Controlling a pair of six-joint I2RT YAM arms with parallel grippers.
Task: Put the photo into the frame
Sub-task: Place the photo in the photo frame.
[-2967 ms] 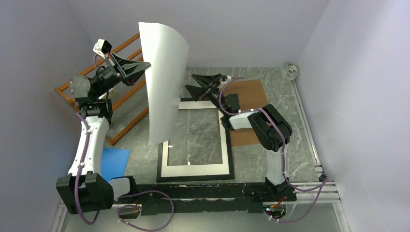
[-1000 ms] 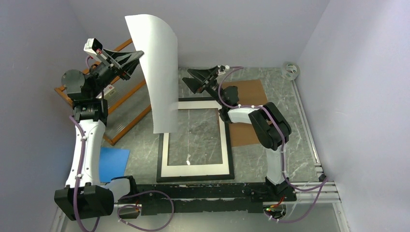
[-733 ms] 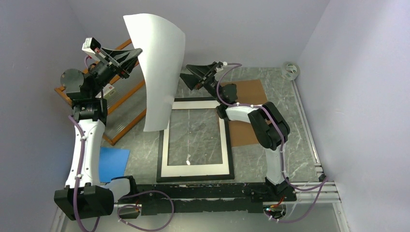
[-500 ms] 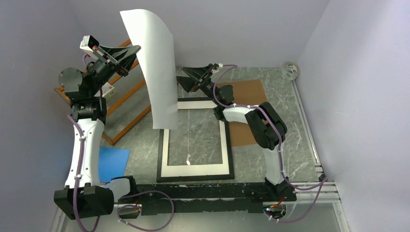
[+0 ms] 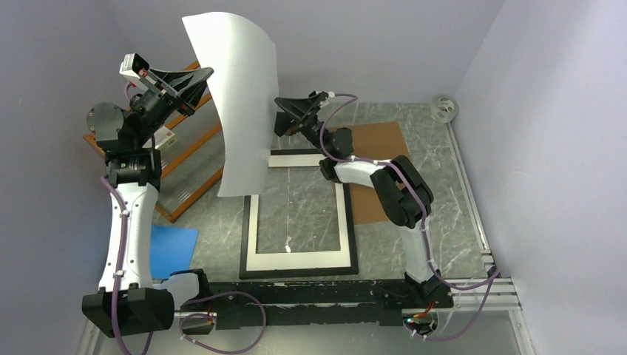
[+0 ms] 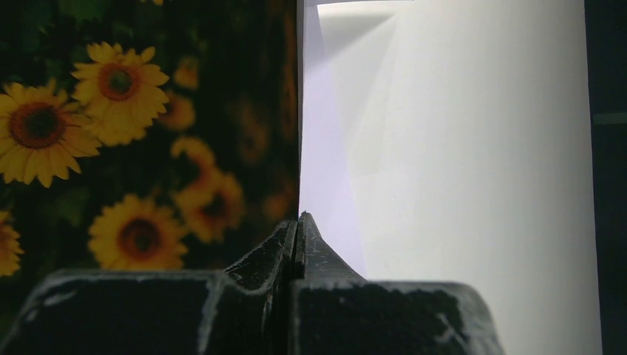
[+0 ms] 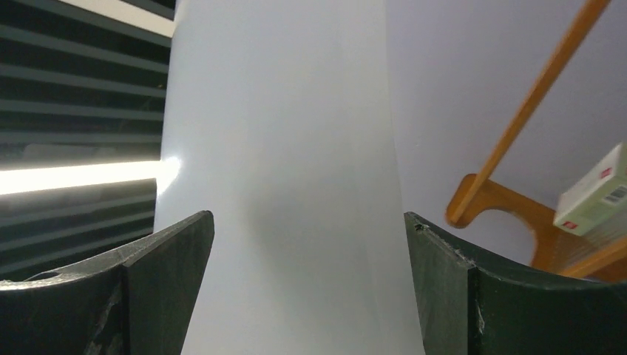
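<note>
While the photo hangs upright and bowed in the air over the far left part of the counter, you hold it by one side edge in the left pincer, whose jaws are clenched flat on the sheet. In the left wrist view the printed sunflowers lie to one side of the jaws and the plain white back to the other. Your right pincer is spread wide and grasps nothing. It faces the white back, with the sheet filling the gap between its jaws in the right wrist view, and in the top view it sits just beside the photo's free edge; whether it touches the paper cannot be told. The frame lies flat on the counter in front of both arms, and no print lies in it. The photo's lower edge overlaps the frame's far left corner in the top view but appears to hang clear of it. To the left stands the orange wooden rack, to the right of the frame lies the brown cardboard board, and a blue sheet rests by the left arm. Judged from this, the pick-up is done and the insertion is not yet begun: you have yet to steady the free edge, lower and flatten the sheet, square it to the frame and let go.
</note>
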